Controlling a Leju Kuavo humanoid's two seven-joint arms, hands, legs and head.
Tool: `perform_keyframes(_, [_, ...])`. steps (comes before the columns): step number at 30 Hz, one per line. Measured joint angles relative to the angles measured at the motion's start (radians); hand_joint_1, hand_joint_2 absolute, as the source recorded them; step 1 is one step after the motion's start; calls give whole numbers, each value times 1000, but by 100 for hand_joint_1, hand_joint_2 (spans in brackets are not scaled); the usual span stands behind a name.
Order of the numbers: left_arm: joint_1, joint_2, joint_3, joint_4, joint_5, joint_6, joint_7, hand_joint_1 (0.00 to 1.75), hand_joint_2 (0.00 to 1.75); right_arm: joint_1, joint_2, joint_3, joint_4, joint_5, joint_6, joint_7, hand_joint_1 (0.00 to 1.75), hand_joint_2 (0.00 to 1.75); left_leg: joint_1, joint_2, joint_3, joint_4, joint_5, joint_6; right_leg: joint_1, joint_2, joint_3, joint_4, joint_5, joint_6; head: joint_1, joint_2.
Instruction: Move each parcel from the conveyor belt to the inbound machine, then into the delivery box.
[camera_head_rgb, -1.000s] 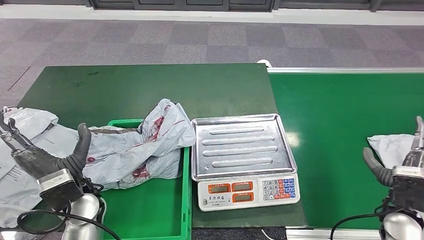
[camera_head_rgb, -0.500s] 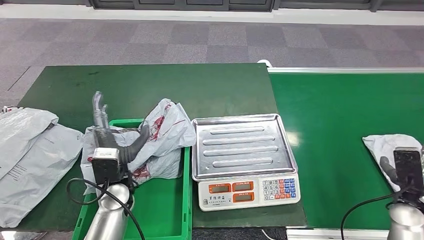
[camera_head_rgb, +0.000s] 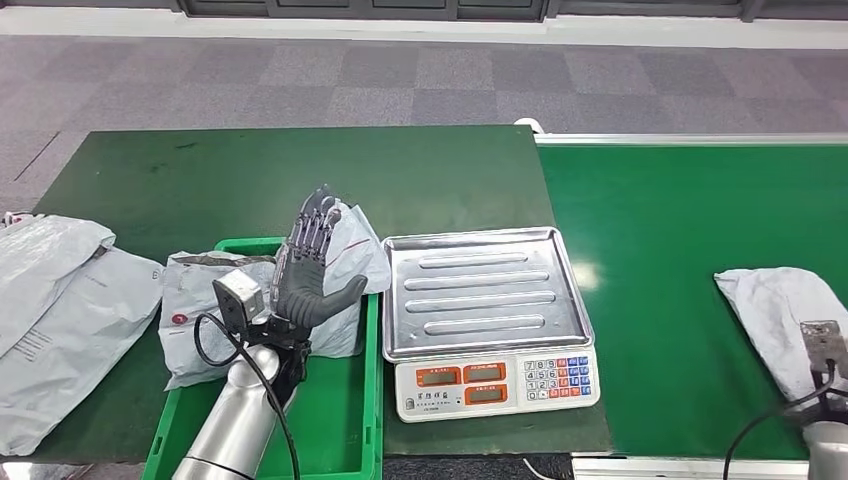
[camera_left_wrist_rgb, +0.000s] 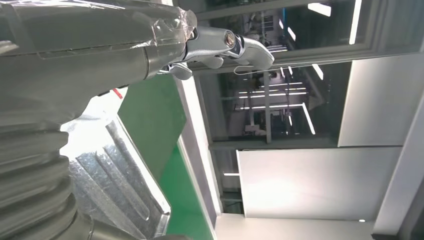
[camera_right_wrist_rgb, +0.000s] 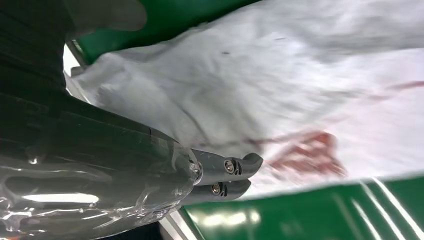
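Nearest in the head view, the left hand (camera_head_rgb: 308, 268) is raised above the green delivery box (camera_head_rgb: 330, 420), its fingers pointing up, straight and close together, holding nothing. Just behind it a crumpled grey parcel with red print (camera_head_rgb: 215, 315) lies across the box's rim, partly inside the box. To the left, two more flat grey parcels (camera_head_rgb: 60, 310) rest on the dark green counter (camera_head_rgb: 300, 175), outside the box.

Just right of the box stands the inbound machine (camera_head_rgb: 485, 305), a weighing scale with a bare steel tray and a keypad front.

At the lower right only the wrist of the right arm shows; the right hand (camera_right_wrist_rgb: 215, 175) appears in its own wrist view, held close over a grey parcel (camera_head_rgb: 775, 310) that lies on the green conveyor belt (camera_head_rgb: 660, 220). Whether those fingers (camera_right_wrist_rgb: 240, 164) touch or grip the parcel cannot be told.

Beyond the counter and belt stretches grey carpeted floor (camera_head_rgb: 400, 70).
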Motion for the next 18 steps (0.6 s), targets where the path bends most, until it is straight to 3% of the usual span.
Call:
perform_keyframes(4, [-10,0,0,26,5,-10,0,0,175,-14,-13,-5,69,7,20,25,0,175,0,0,0,0,0,0,0,0,0,0,0,0,0,0])
perform_keyframes(11, [-28,0,21,67,18,-44,0,0,175,-57,-42,-8,138,21,170,112,0,175,0,0,0,1,1,1,0,1,1,0,0,0,0,0])
perform_keyframes(15, [-39,0,25,84,13,-44,0,0,175,-70,-51,-9,159,21,202,120,0,175,0,-1,0,2,1,2,1,0,2,-1,1,1,0,0])
perform_keyframes(16, [-40,0,26,86,13,-44,0,0,175,-72,-52,-9,163,21,203,121,14,175,0,-1,0,2,1,2,1,0,3,-1,1,2,0,0])
perform_keyframes(18, [-42,0,26,92,12,-44,0,0,175,-76,-53,-9,168,21,204,122,101,175,1,-1,0,2,1,2,1,0,3,-1,1,2,0,0])
